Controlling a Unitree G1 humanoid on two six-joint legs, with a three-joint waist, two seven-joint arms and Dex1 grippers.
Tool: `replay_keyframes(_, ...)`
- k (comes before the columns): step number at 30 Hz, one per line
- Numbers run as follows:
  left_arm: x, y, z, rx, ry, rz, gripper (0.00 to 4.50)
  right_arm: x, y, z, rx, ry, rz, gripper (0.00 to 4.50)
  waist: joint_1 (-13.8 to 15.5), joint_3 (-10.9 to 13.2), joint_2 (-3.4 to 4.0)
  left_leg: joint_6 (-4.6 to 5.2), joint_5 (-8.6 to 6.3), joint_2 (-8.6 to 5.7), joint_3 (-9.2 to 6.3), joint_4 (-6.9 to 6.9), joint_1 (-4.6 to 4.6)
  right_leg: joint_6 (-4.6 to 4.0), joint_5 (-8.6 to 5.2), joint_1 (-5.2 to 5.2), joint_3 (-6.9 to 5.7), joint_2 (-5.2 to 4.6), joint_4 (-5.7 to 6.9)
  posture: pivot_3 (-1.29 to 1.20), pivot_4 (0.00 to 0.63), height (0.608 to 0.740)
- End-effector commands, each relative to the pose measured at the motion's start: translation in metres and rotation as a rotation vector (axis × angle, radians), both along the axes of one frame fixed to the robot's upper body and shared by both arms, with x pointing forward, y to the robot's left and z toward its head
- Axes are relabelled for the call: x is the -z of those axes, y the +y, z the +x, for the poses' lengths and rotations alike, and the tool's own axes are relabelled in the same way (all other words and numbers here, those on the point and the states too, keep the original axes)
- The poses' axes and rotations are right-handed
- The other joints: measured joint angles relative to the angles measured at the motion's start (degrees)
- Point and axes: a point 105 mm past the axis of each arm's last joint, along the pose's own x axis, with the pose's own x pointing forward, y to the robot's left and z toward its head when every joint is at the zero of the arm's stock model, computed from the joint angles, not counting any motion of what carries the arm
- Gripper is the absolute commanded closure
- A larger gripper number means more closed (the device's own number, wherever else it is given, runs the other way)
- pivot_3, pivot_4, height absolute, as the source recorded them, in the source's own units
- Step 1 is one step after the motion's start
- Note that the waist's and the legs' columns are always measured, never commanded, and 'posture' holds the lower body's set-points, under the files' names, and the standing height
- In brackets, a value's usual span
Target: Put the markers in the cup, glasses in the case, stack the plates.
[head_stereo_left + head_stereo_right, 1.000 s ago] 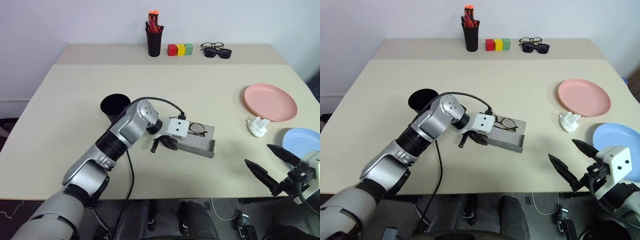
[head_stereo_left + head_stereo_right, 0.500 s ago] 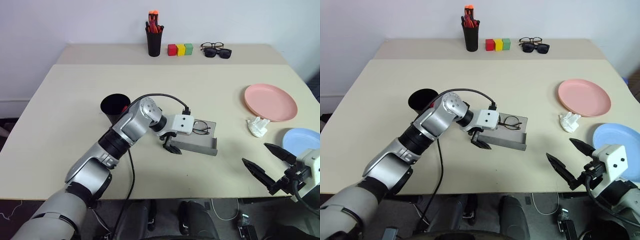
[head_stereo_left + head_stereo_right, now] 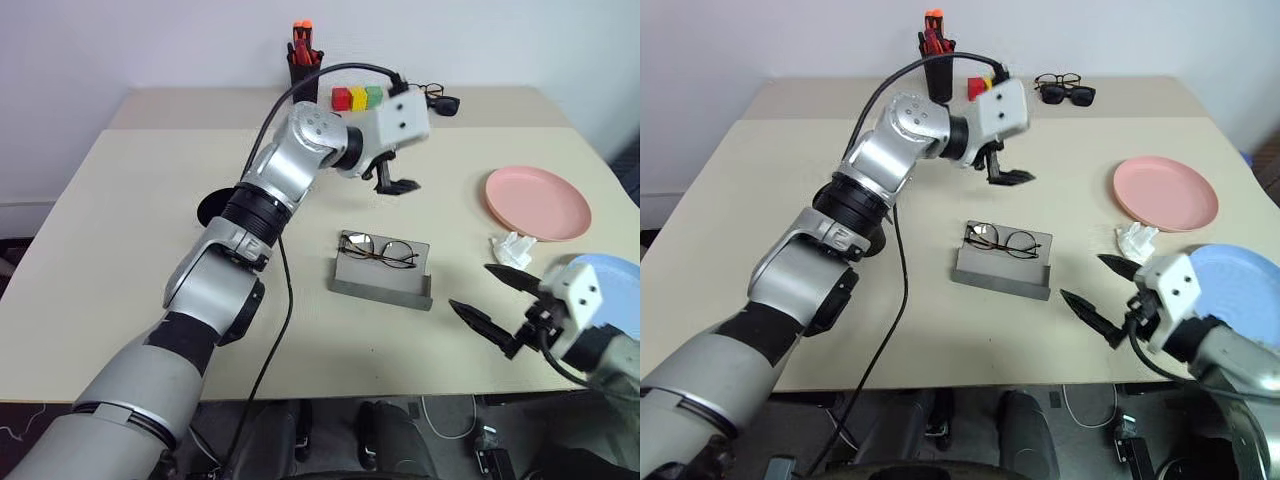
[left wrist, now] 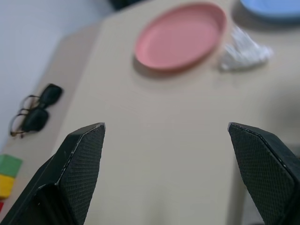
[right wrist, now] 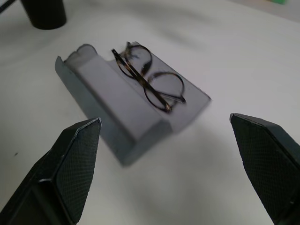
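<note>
Wire-rimmed glasses inside the open grey case

The beige surface carries the following items. Centre: grey case, lying open. Left of it: black cup, partly hidden. Right side: pink plate, a crumpled white tissue just beside it, and blue plate at the near right edge. Far edge: black pen holder, red, yellow and green blocks, two pairs of dark spectacles.
</note>
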Motion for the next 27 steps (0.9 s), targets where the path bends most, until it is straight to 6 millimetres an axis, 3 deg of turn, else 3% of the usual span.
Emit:
replay_keyframes(1, -0.026, 0.028, -0.015, 0.05, -0.027, -0.053, 0.22, -0.001, 0.007, 0.012, -0.085, 0.019, -0.044, 0.0, -0.1, 0.0, 0.0, 0.0, 0.0, 0.0, 0.0, -0.01, -0.01, 0.0, 0.0, 0.0, 0.0, 0.0, 0.0, 0.0, 0.15, 0.74)
replay_keyframes(7, -0.025, 0.096, -0.052, 0.057, -0.023, -0.008, 0.22, 0.001, 0.016, 0.038, -0.202, 0.067, -0.121, 0.0, -1.2, 0.0, 0.02, -0.1, 0.04, 0.0, -0.06, -0.06, 0.0, -0.22, -0.09, 0.03, 0.01, -0.03, 0.0, 0.0, 0.15, 0.74)
replay_keyframes(10, -0.032, 0.112, -0.08, 0.082, -0.096, -0.134, 0.22, 0.003, 0.018, 0.05, -0.241, 0.073, -0.14, 0.0, -1.2, 0.0, 0.02, -0.27, 0.12, -0.04, -0.08, -0.02, 0.01, -0.25, -0.08, 0.08, 0.01, -0.08, -0.04, 0.0, 0.15, 0.74)
replay_keyframes(17, -0.027, 0.139, -0.12, 0.006, 0.022, -0.18, 0.22, 0.005, 0.023, 0.072, -0.298, 0.055, -0.177, 0.0, -1.5, 0.0, 0.02, -0.44, 0.19, -0.08, -0.08, -0.01, 0.05, -0.3, -0.04, 0.08, 0.03, -0.06, 0.01, 0.0, 0.15, 0.74)
replay_keyframes(21, -0.003, 0.171, -0.136, -0.088, 0.135, -0.122, 0.22, 0.006, 0.03, 0.085, -0.332, 0.075, -0.167, 0.0, -2.0, 0.0, 0.07, -0.52, 0.24, -0.07, -0.08, -0.1, 0.17, -0.3, -0.04, 0.11, 0.04, -0.02, 0.06, 0.0, 0.15, 0.74)
replay_keyframes(27, 0.039, 0.19, -0.156, -0.165, 0.218, -0.048, 0.22, 0.007, 0.043, 0.096, -0.378, 0.069, -0.158, 0.0, -1.8, 0.0, 0.04, -0.78, 0.23, -0.05, -0.1, -0.14, 0.25, -0.34, -0.05, 0.11, 0.03, -0.02, 0.04, 0.0, 0.15, 0.74)
